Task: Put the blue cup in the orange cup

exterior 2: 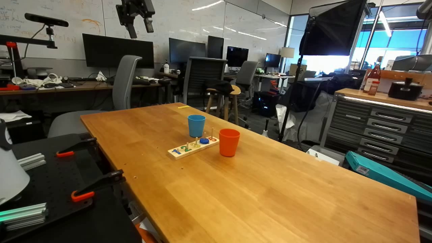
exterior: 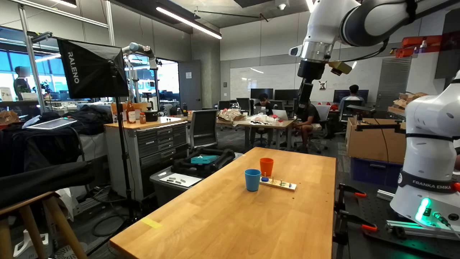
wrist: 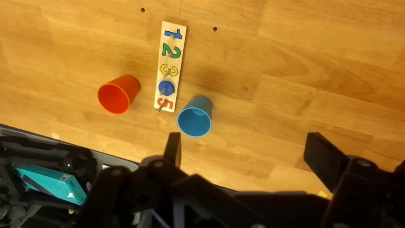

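Two cups, one gripper: the blue cup and the orange cup stand upright on the surface, mouths up and apart, with the gripper hanging well above them.
Grip: fingers spread wide, a broad gap between them, holding nothing.
Between the cups: the number board lies flat, its 5 end just beside the blue cup but not seen to touch.
Blue cup from gripper: in the wrist view it lies ahead of the fingers, close to the line of the finger at the left of that view, off the middle of the gap; in both exterior views it is well below.
Cup axis: vertical; the wall is round, so most turns of the gripper should suit it.
Next move: probably across until the cup is centred between the fingers, then straight down.
Tight side: a finger lowered on the board side could meet the peg by the 5.
Orange cup: past the board, nothing seen inside; the nesting looks not yet begun.
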`<act>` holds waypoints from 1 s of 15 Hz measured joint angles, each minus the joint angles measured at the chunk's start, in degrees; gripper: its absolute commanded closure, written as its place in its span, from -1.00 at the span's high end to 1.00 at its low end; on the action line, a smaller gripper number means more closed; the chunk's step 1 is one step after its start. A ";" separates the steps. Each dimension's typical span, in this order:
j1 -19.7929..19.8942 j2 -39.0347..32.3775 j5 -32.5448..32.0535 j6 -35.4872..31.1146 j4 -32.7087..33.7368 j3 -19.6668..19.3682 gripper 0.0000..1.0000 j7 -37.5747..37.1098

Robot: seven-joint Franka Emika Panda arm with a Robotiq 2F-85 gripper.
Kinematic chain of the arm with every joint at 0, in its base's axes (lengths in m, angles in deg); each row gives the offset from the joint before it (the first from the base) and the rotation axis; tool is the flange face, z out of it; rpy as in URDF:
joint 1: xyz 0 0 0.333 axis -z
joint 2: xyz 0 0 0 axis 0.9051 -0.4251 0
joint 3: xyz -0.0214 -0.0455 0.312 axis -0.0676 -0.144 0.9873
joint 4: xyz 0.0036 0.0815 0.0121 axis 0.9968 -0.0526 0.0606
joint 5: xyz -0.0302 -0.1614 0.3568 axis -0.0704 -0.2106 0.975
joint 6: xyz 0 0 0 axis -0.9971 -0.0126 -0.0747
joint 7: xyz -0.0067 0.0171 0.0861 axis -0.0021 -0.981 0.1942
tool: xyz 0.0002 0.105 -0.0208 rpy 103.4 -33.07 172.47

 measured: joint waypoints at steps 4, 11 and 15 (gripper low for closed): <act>0.14 -7.93 -3.63 -5.78 0.55 2.98 1.00 -4.79; 2.69 -28.23 -19.18 -10.15 8.59 5.31 1.00 -19.41; 2.38 -37.86 -26.47 -9.45 14.98 2.38 1.00 -25.14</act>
